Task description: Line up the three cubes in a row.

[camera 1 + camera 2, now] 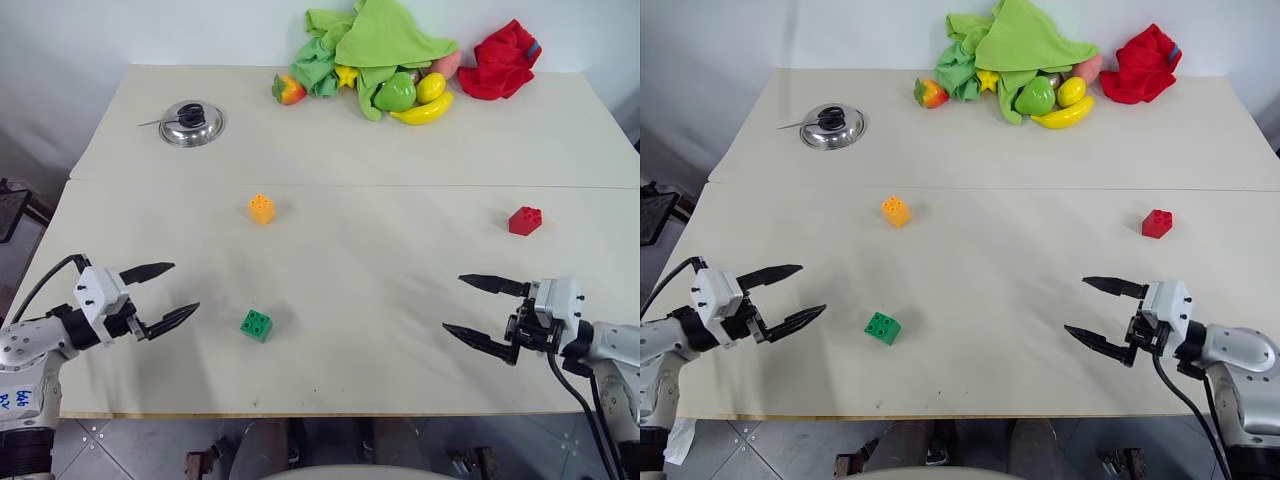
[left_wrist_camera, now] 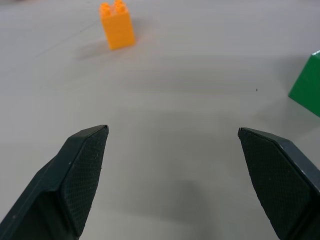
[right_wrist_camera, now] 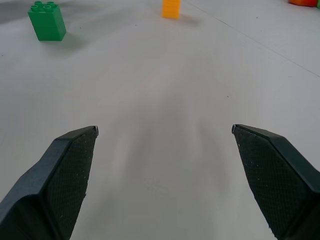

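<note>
Jaws: both grippers stand wide open and hold nothing; the left gripper (image 1: 160,294) hovers over the near left part of the table, fingers aimed inward, and the right gripper (image 1: 481,312) mirrors it over the near right part.
Table (image 1: 400,290): a pale tabletop of two boards, with a seam running across between the far board and the near one.
Green cloth (image 1: 375,38): crumpled at the far edge of the table, draped partly over the toy fruit.
Red cloth (image 1: 500,60): bunched just to the right of the fruit pile, at the far edge.
Toy fruit: a banana (image 1: 424,111), a green apple (image 1: 395,93), a lemon (image 1: 431,87) and a small yellow star (image 1: 346,75) cluster under and beside the green cloth; a red-and-yellow piece (image 1: 288,90) lies just left of the pile.
Metal lid (image 1: 191,123): round, with a dark knob, resting on the far left of the table.
Orange-yellow cube (image 1: 261,208): upright, studs on top, left of centre, just on the near side of the seam.
Red cube (image 1: 525,220): on the right side, well apart from the other two and beyond the right gripper.
Green cube (image 1: 256,325): nearest the front edge, on the near side of the orange-yellow cube and to the right of the left gripper, touching nothing.
Arrangement: the three cubes lie scattered, forming no row.
</note>
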